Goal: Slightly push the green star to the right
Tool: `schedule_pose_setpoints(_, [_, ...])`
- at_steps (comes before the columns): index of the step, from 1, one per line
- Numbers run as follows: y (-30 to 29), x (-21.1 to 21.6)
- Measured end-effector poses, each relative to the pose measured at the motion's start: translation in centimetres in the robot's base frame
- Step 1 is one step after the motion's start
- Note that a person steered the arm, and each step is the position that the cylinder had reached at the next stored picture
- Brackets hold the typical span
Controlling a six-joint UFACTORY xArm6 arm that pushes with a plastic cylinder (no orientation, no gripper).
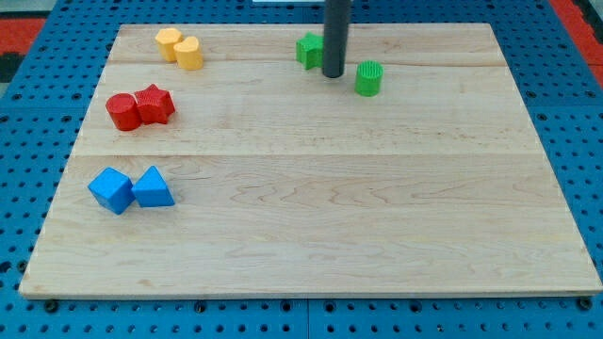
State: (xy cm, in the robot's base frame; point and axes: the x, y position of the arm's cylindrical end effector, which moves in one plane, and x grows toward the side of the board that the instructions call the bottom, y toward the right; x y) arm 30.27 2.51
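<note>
Two green blocks sit near the top of the frame, a little right of centre, with my tip (333,74) between them. The green star (308,50) lies just to the left of the rod, partly hidden behind it, so whether the rod touches it cannot be told; its shape is only roughly readable from the part that shows. The green cylinder (368,78) stands a short way to the right of the tip and slightly lower in the frame, clearly apart from it. The rod is a plain dark post with no jaws, so it neither clenches nor releases anything; it is simply moving with its end at or just over the wooden board (320,226).

At the upper left, two yellow blocks (180,46) sit touching each other. Below them, on the left side, the red cylinder (122,112) and the red star (155,104) stand pressed together. Lower still, at the middle left, the blue cube (111,189) and the blue triangular block (152,187) sit side by side, touching.

The board rests on a blue perforated surface (28,132).
</note>
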Motion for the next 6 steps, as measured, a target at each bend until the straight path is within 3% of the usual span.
schedule_pose_setpoints(2, [10.1,-1.1])
schedule_pose_setpoints(3, [4.4,-2.9])
schedule_pose_setpoints(4, [1.8,-8.7])
schedule_pose_setpoints(5, [-9.8,-9.3])
schedule_pose_setpoints(6, [-11.5,-7.4])
